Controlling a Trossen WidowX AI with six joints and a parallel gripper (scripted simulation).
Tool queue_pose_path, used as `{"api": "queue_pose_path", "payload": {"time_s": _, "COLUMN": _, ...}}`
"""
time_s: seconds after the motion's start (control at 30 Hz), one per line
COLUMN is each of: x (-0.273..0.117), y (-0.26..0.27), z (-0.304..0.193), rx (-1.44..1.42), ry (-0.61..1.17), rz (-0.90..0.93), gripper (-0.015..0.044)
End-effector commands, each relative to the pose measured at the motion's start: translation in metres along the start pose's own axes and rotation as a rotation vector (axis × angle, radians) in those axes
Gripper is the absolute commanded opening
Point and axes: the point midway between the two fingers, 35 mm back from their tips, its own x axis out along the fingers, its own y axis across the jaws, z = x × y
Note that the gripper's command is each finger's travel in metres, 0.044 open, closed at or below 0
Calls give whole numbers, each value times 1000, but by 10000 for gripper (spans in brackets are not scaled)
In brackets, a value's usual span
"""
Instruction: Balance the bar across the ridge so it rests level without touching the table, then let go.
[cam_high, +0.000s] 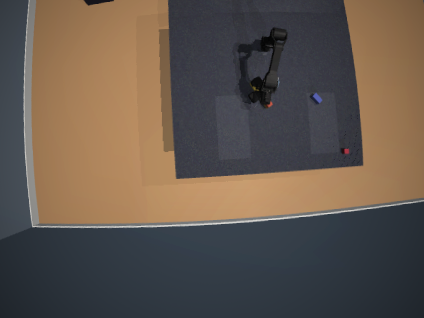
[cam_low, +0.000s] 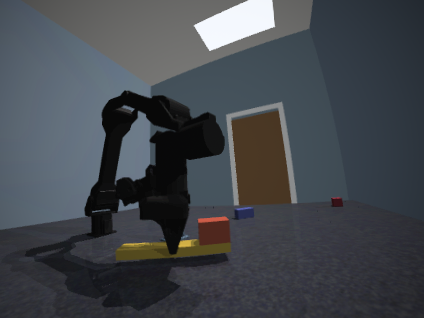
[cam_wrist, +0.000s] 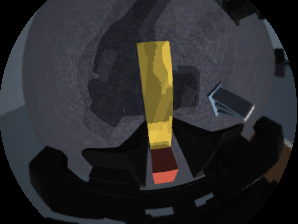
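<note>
The yellow bar (cam_low: 140, 251) (cam_wrist: 157, 85) is held level just above the dark table (cam_high: 200, 140), with an orange-red block (cam_high: 269, 104) (cam_low: 214, 231) (cam_wrist: 165, 176) on top of one end. My gripper (cam_low: 173, 250) (cam_wrist: 158, 121) points down and is shut on the bar, one finger on each side, between its middle and the block. The grey-blue ridge (cam_wrist: 232, 102) stands apart from the bar, to its right in the wrist view. In the exterior view the ridge is mostly hidden behind the gripper and bar. The arm hides much of the bar in the top view.
A blue block (cam_high: 316, 98) (cam_low: 244, 213) lies on the table, right of the arm in the top view. A small red cube (cam_high: 345, 151) (cam_low: 336, 202) is farther off, near the table's corner. Two paler rectangles show on the table top in the top view.
</note>
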Motion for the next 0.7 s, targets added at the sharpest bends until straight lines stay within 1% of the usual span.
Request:
{"api": "queue_pose_path", "payload": {"time_s": 0.0, "x": -14, "y": 2, "z": -3, "rx": 1, "ry": 9, "rz": 8, "gripper": 0}}
{"api": "queue_pose_path", "payload": {"time_s": 0.67, "x": -66, "y": 3, "z": -3, "rx": 3, "ry": 11, "rz": 7, "gripper": 0}}
